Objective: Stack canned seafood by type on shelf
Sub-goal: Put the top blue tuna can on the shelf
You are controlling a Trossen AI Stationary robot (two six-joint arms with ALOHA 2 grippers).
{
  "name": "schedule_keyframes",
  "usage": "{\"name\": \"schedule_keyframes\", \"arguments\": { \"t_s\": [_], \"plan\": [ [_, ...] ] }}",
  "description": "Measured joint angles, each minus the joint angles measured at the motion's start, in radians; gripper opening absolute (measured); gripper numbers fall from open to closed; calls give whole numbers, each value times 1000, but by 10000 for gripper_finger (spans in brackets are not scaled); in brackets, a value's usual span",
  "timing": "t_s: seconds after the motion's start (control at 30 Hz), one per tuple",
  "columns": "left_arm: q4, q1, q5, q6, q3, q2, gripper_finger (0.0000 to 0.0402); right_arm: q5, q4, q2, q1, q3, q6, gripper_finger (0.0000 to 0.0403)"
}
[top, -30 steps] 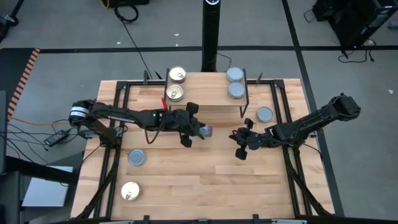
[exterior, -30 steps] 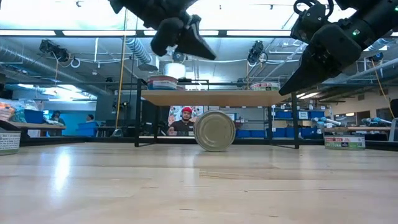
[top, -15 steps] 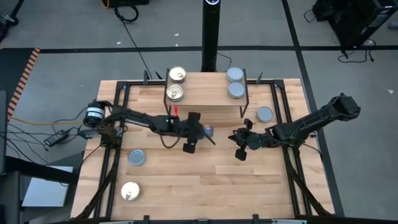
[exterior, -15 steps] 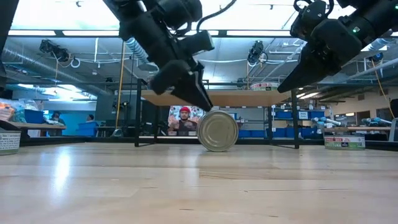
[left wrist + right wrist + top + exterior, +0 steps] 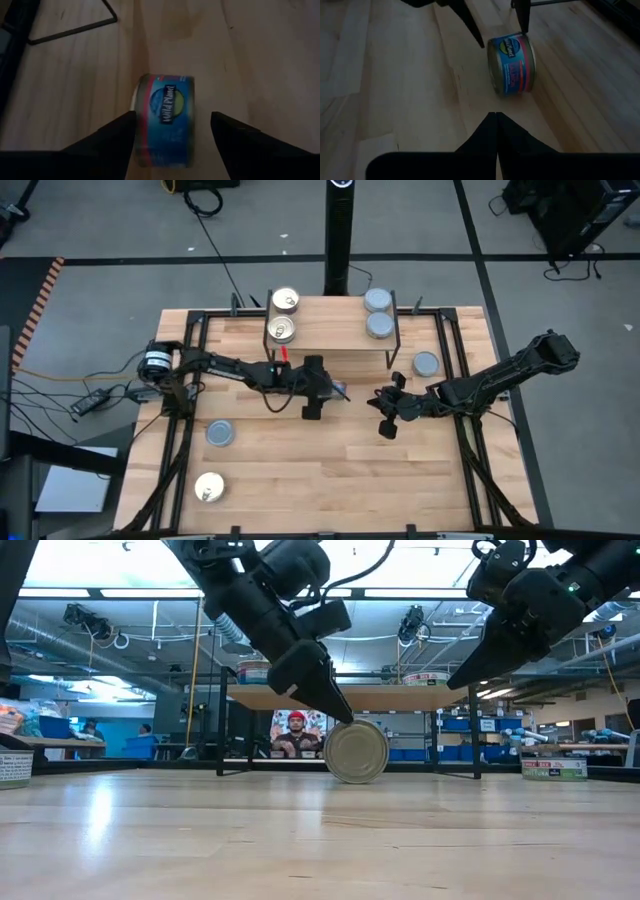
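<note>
Right now the left gripper [image 5: 328,392] sits low over the middle of the large light-wood tabletop [image 5: 340,465], its two dark fingers [image 5: 112,135] spread apart on either side of a small round tin with a blue and red paper label [image 5: 166,117]. This tin stands on its edge rather than flat, showing a dull gold circular end [image 5: 356,751] in the low view, with the fingertips just beside it; whether they touch it I cannot tell. It lies just in front of the shelf, a small rectangular light-wood board on thin black wire legs [image 5: 330,330], at about six o'clock from the board's centre.

On the shelf, two tins with shiny gold pull-tab lids [image 5: 284,315] sit at the nine o'clock end, and two tins with plain blue-grey lids [image 5: 378,313] at the three o'clock end. Another blue-grey-lidded tin [image 5: 425,364] rests on the tabletop at roughly four o'clock from the shelf. At about eight o'clock on the tabletop lies a further blue-grey tin [image 5: 220,433], and nearer the corner a gold-lidded tin [image 5: 209,487].

The right gripper [image 5: 384,415] hangs above the table at three o'clock from the upended tin, well apart from it, its fingers [image 5: 495,131] pressed together on nothing.
</note>
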Motion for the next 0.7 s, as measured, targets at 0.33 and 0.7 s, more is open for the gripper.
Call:
{"name": "schedule_keyframes", "arguments": {
  "t_s": [0.33, 0.7],
  "plan": [
    [22, 3, -70, 61, 0, 8, 266, -1, 6, 0, 0, 0, -5, 9],
    [26, 9, -38, 144, 0, 45, 267, -27, 22, 0, 0, 0, -6, 9]
  ]
}}
